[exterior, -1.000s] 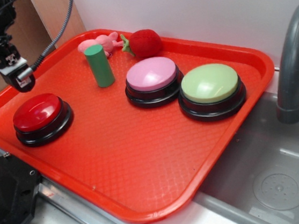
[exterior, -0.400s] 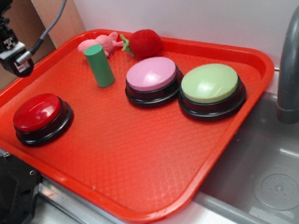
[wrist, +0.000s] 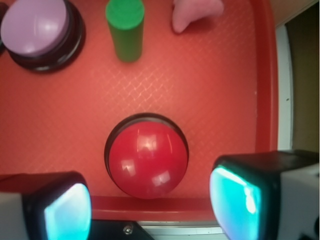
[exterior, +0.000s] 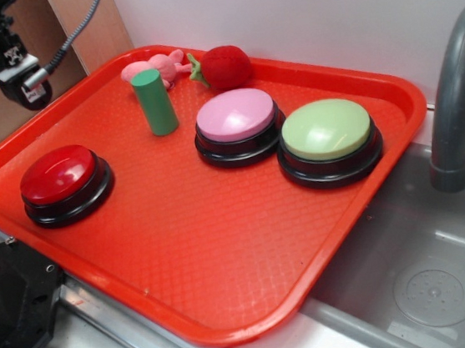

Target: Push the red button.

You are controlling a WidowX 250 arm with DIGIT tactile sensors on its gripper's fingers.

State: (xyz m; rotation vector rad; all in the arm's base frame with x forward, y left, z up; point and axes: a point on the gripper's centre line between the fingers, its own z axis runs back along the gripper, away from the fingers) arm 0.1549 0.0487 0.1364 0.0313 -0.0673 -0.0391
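Note:
The red button (exterior: 59,175) has a glossy dark-red dome on a black base and sits at the left of the red tray (exterior: 224,250). In the wrist view the red button (wrist: 148,159) lies straight below me, near the tray's edge. My gripper (exterior: 28,90) hangs high above the red button, well apart from it. Its jaws stand wide open in the wrist view (wrist: 150,210), with nothing between the two glowing pads (wrist: 235,202).
A green cylinder (exterior: 155,102), a pink-topped button (exterior: 238,124), a light-green-topped button (exterior: 329,140), a pink plush (exterior: 153,67) and a strawberry toy (exterior: 222,67) share the tray. A grey faucet (exterior: 458,89) and sink (exterior: 429,277) lie to the right.
My gripper has risen slightly, away from the tray. Nothing on the tray has moved.

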